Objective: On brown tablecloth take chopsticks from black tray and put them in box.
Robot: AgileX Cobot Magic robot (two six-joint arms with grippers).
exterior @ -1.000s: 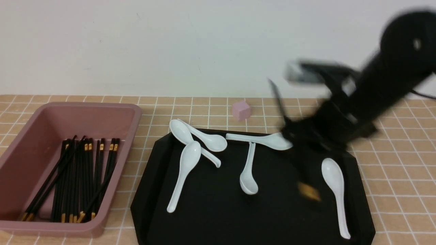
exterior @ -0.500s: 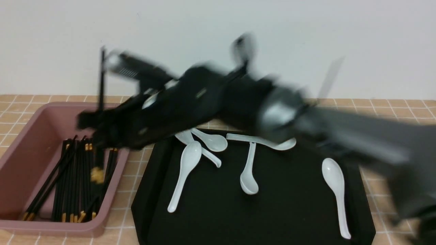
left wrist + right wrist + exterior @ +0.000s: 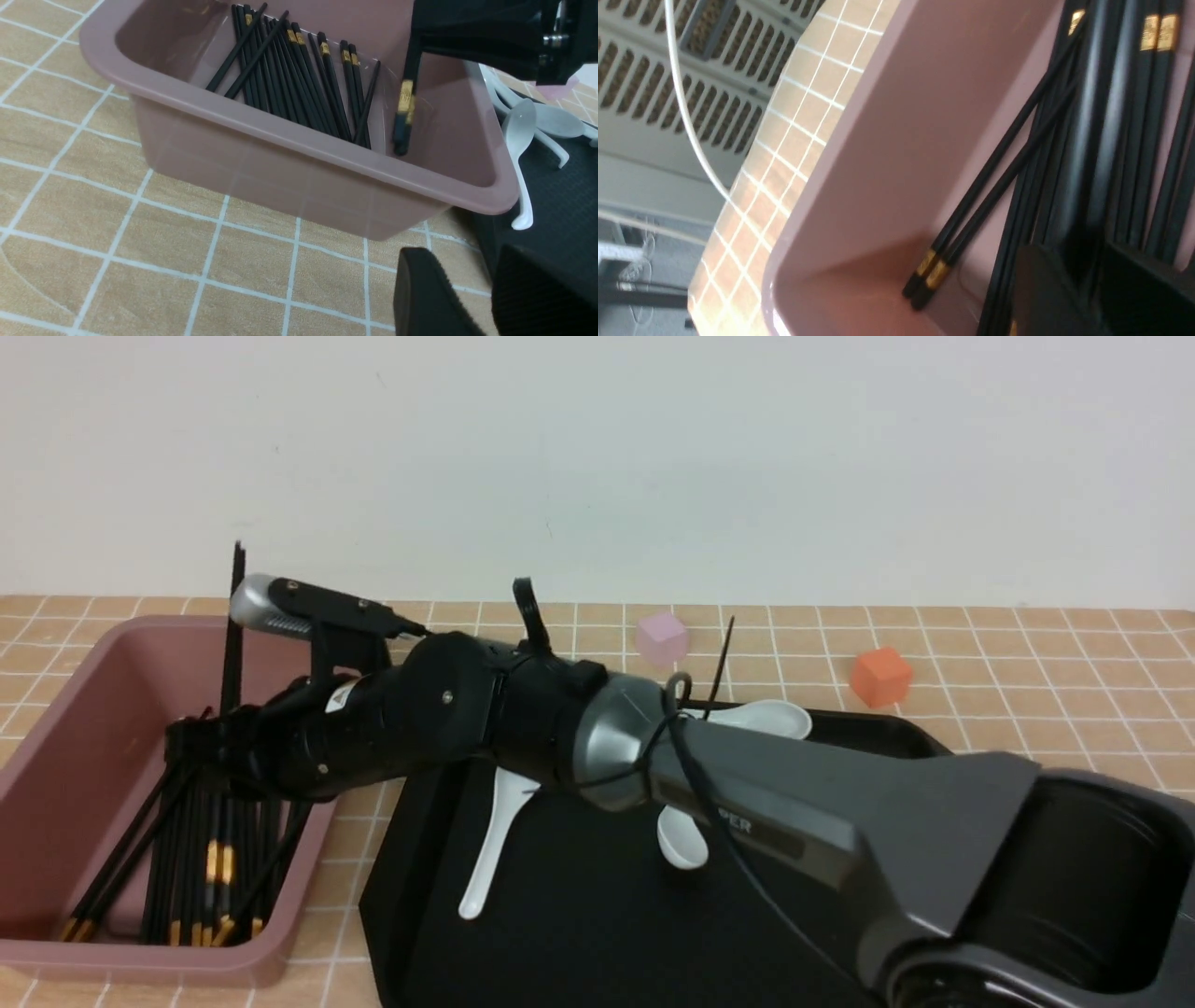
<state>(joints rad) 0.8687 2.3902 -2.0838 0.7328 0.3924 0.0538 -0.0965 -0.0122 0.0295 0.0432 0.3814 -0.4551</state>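
Chopsticks (image 3: 182,868) are nearly all transferred, as far as you can judge from these views: a bundle lies flat in the box. Inspect the scene as follows. The tablecloth (image 3: 1074,709) carries the tray (image 3: 560,933) and, just beside it on the robot's left, the box (image 3: 84,728). The right arm (image 3: 794,803) reaches across the tray. The right gripper (image 3: 201,742) is over the box, clamped on one chopstick pair (image 3: 404,109) held upright, gold-banded thick ends down inside the box near the tray-side wall. You cannot tell whether these ends touch the floor. The left gripper (image 3: 460,261) sits beside the box, jaws apart, gripping nothing. The exposed tray surface shows only white spoons (image 3: 490,849), but the arm hides part of it. Remaining: release the chopstick pair, then verify the hidden area.
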